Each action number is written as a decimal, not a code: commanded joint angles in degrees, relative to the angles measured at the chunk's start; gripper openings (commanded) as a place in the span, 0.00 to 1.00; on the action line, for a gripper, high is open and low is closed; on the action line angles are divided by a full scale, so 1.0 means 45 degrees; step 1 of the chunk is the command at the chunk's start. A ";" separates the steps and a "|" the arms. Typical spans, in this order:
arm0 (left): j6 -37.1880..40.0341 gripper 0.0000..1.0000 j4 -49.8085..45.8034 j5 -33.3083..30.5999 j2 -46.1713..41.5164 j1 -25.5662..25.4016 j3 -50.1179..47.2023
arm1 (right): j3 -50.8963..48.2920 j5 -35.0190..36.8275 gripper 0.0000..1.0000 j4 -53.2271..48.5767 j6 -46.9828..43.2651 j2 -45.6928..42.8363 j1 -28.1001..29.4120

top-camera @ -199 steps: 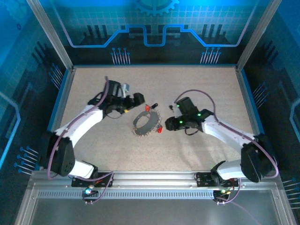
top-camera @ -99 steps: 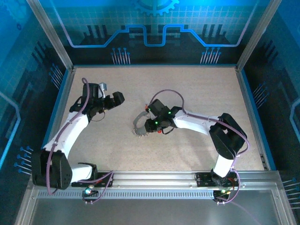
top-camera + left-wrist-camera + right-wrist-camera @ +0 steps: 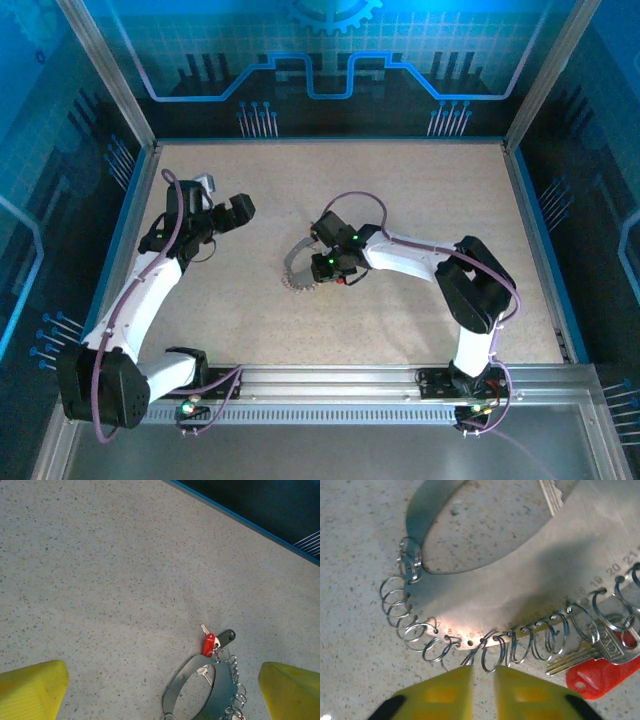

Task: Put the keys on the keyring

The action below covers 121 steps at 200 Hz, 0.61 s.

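The right gripper (image 3: 482, 674) sits at the near rim of the keyring (image 3: 530, 580) at mid-counter (image 3: 420, 190). Its fingers are almost together, and I cannot tell whether they pinch a split ring (image 3: 492, 652). The ring row runs across them, with a red key (image 3: 600, 677) just to the right. The left gripper (image 3: 161, 694) is farther off to the left, well apart, fingers wide. Its wrist view adds a dark key (image 3: 226, 637).

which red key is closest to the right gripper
The red key lying beside the right gripper; the other red key lies across the keyring, by the dark key.
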 commanded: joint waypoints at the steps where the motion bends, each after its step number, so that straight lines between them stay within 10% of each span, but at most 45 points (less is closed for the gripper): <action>1: 0.0316 0.99 -0.0243 -0.0321 -0.0018 0.0105 -0.0051 | 0.0530 0.0085 0.15 -0.0588 0.0108 0.0445 -0.0159; 121: 0.0232 0.99 -0.0124 -0.0476 -0.0057 0.0105 -0.0176 | 0.0889 0.0164 0.21 -0.0953 -0.0165 0.1057 -0.0317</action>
